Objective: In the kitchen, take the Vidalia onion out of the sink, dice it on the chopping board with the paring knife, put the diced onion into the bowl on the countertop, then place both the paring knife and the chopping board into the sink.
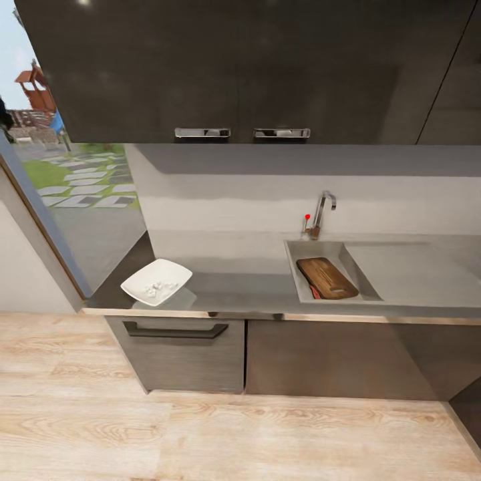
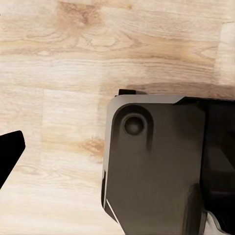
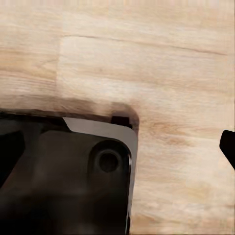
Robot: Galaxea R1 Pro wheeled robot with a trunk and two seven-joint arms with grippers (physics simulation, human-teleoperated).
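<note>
A chopping board (image 1: 327, 278) lies tilted in the sink (image 1: 304, 288) at centre right, a paring knife's reddish handle (image 1: 314, 292) beside its left edge. The bowl (image 1: 157, 282) at left on the countertop (image 1: 247, 287) holds diced onion (image 1: 155, 289). No writing is legible. Both grippers' fingers are spread.
</note>
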